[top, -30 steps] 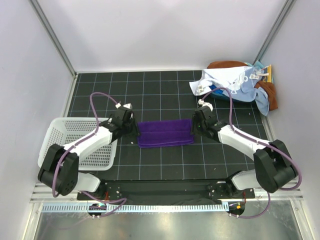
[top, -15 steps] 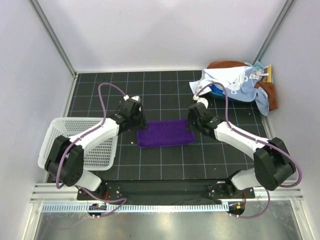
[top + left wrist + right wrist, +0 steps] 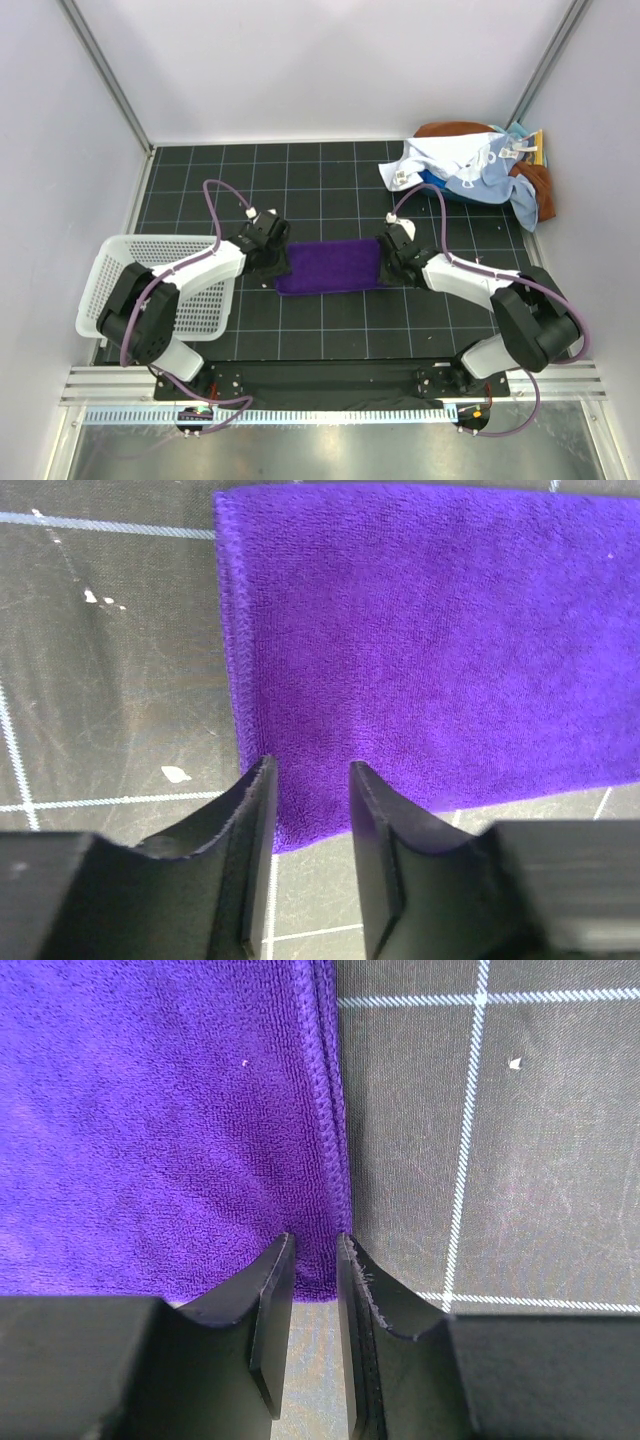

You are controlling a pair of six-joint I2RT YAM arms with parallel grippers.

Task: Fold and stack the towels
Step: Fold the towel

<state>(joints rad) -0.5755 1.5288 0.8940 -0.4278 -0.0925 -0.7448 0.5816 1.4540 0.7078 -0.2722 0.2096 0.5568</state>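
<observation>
The dark purple towel [image 3: 328, 266] lies flat on the desk [image 3: 330, 190], its long axis from left to right, between both hands. The left hand [image 3: 312, 780] and the right hand [image 3: 315, 1245] stand narrow, each at one near corner (whether they pinch it, I cannot tell).

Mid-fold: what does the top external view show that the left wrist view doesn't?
Top external only: the white basket, the heaped towels at the far right, and the right gripper at the right edge of the purple towel. Left wrist only: the towel's stitched hem and its corner between the fingers of the left gripper. Both: the purple towel flat on the gridded mat.
</observation>
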